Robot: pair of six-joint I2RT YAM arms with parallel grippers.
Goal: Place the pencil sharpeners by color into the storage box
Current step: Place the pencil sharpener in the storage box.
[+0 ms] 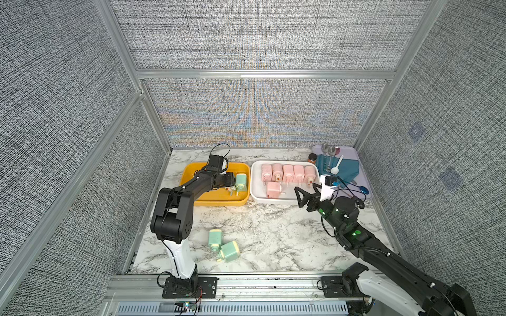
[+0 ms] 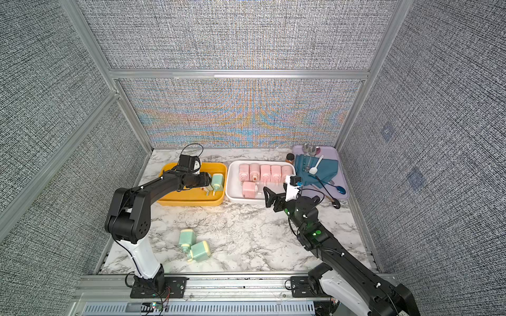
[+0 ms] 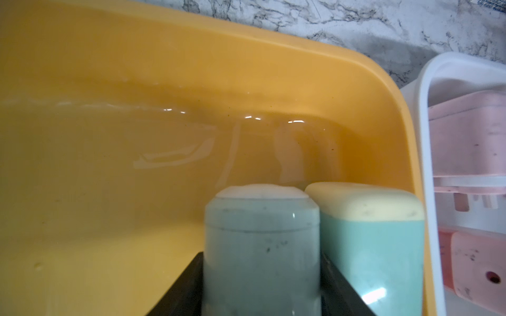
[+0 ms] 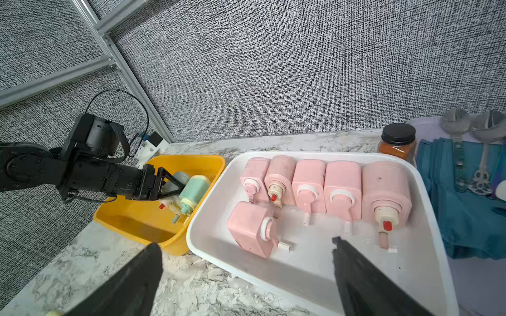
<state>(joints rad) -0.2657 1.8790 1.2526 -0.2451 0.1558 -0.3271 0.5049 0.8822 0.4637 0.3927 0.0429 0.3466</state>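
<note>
Yellow bin (image 1: 216,203): far left of the marble table (image 1: 273,240); holds two mint sharpeners, both at the end nearest the white tray
Held mint sharpener (image 3: 261,246): inside the yellow bin, a black finger tight against each side; whether it rests on the bin floor cannot be told
Second mint sharpener (image 3: 369,246): free, just beside the held one, against the bin wall next to the white tray
Left gripper (image 4: 172,186): inside the yellow bin; jaws partly closed, clamped on the held mint sharpener
White tray (image 1: 273,201): just beside the yellow bin; holds six pink sharpeners (image 1: 288,172); five side by side along the far wall, necks toward the robot; the sixth pink sharpener (image 1: 273,189) alone in front of the row
Right gripper (image 1: 305,188): jaws spread wide, nothing between them; over the near right corner of the white tray
Loose mint sharpeners (image 1: 215,238): two on the table, touching, near the left arm's base, well apart from the bin
Lilac tray (image 1: 356,153): far right corner; holds a teal cloth (image 1: 345,167) with a white spoon (image 1: 336,167) on it
Spice jar (image 4: 397,141): upright on the table between the white and lilac trays; dark lid
</note>
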